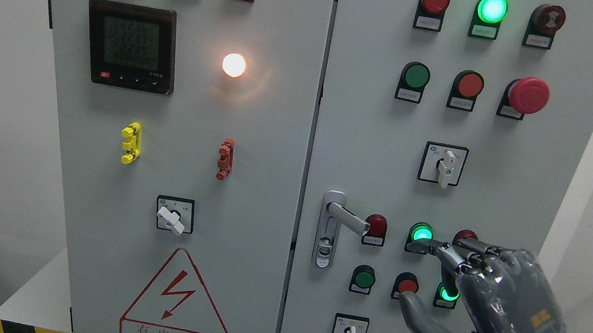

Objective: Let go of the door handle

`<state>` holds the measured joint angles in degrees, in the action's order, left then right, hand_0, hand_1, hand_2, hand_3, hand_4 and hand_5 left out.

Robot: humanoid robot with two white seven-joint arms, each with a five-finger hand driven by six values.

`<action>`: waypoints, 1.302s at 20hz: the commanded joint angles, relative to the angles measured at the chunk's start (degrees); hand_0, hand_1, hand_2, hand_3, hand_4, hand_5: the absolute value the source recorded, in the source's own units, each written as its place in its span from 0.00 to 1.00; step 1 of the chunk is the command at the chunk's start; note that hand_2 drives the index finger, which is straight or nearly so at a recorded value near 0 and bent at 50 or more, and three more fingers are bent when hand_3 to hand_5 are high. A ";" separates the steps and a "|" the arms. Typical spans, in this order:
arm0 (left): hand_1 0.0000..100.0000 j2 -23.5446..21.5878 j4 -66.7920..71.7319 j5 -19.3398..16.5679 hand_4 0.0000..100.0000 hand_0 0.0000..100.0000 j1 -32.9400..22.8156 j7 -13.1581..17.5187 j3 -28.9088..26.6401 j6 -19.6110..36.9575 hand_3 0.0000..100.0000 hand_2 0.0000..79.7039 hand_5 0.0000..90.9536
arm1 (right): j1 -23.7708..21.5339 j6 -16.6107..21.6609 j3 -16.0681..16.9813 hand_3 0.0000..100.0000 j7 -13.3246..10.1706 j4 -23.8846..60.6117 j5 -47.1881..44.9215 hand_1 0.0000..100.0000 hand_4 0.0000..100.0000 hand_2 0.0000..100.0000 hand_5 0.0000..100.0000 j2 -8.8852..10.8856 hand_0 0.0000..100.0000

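The right hand (pixel 467 297) came in from the lower right corner and hovered in front of the right door (pixel 505 213) of a grey electrical cabinet. Its fingers (pixel 450 255) were loosely curved and pointed left, the thumb (pixel 422 317) stretched out below them, and nothing lay between them; the hand held nothing. It covered part of the lower cluster of buttons, with a lit green button (pixel 421 234) just above its fingertips.

The door handle (pixel 347 217) sat near the left edge of the right door, a silver lever sticking out to the right from a tall metal plate with a keyhole (pixel 324 251) beneath. The lever tilted slightly downward at its free end. A clear gap separated it from the fingertips, with a dark red button (pixel 376 226) standing between them.

Both doors looked closed, meeting at a dark vertical seam (pixel 313 133). The left door (pixel 169 169) carried three lit lamps along the top, a digital meter (pixel 131 46), a glowing white lamp (pixel 234 65), a yellow clip (pixel 130 143), a red clip (pixel 225 159), a rotary switch (pixel 174 215) and a triangular warning sign (pixel 180 304). A large red mushroom button (pixel 528 95) stood high on the right door.
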<state>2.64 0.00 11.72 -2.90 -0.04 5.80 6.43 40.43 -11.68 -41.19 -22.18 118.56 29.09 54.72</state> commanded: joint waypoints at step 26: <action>0.39 0.00 -1.76 -0.03 0.00 0.12 0.00 -0.05 0.00 -0.01 0.00 0.00 0.00 | 15.29 -12.31 -15.23 1.00 5.40 1.06 -10.90 0.02 1.00 0.52 1.00 -5.15 0.41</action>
<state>2.64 0.00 11.73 -2.90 -0.04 5.80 6.43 54.94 -23.31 -53.50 -16.82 119.42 18.61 53.04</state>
